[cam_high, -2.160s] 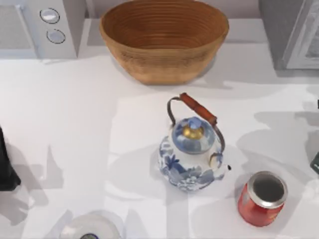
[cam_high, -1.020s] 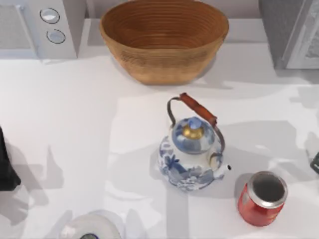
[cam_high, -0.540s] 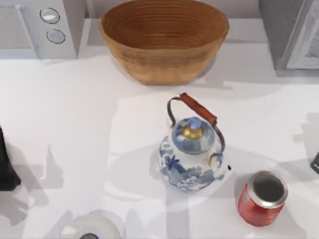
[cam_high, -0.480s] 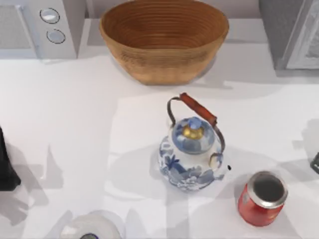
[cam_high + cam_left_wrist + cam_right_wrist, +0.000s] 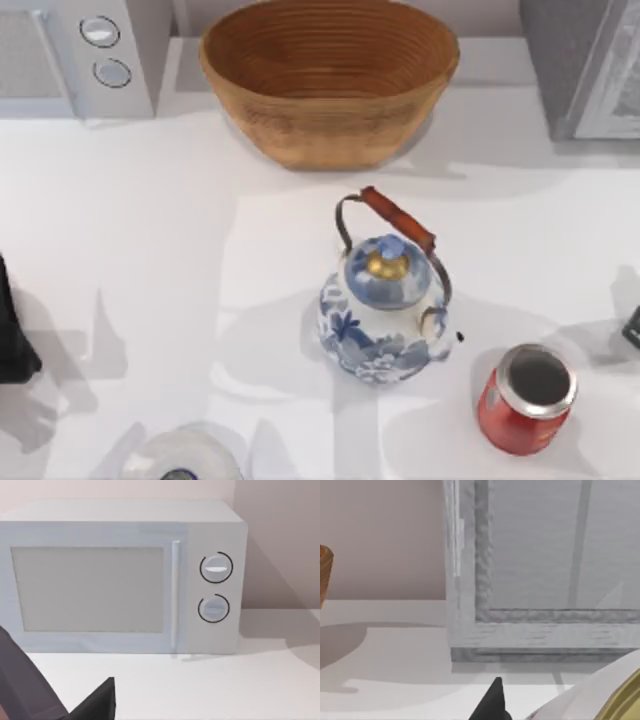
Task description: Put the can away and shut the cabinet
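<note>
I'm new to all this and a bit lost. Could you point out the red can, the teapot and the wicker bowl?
red can [image 5: 527, 398], top view, on its silver top.
teapot [image 5: 385, 268], top view, on its lid.
wicker bowl [image 5: 330, 60], top view, on its inner wall.

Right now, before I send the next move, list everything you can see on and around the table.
can: one, red with silver top, upright near the table's front right, apart from the teapot.
teapot: one, blue-and-white with a brown-wrapped handle, table centre.
basket: one, brown woven, back centre.
microwave: one, white with two round dials, back left.
cabinet: one, grey, back right corner.
whitish round-topped object: one, at the front edge, left of centre.
table: one, white.
left gripper: dark, at the table's left edge.
right gripper: dark, at the right edge, beyond the can.
</note>
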Action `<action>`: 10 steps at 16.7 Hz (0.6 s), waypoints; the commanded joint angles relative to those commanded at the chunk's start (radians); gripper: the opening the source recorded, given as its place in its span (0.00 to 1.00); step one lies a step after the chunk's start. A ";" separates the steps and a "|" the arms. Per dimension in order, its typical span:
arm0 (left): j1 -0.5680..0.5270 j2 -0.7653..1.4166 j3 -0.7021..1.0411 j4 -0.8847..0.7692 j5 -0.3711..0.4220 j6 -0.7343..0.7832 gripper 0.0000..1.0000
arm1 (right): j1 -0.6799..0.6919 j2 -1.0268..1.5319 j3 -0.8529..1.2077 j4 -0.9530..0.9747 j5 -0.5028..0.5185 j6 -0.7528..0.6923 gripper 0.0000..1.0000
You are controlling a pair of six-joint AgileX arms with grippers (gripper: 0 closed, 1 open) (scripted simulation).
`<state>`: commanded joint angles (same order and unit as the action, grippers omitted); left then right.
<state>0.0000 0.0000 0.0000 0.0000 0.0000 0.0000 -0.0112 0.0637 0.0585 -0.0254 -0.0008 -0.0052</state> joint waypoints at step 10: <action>0.000 0.000 0.000 0.000 0.000 0.000 1.00 | 0.021 -0.026 -0.025 0.012 -0.003 0.007 0.00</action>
<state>0.0000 0.0000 0.0000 0.0000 0.0000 0.0000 0.0101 0.0372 0.0336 -0.0136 -0.0039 0.0014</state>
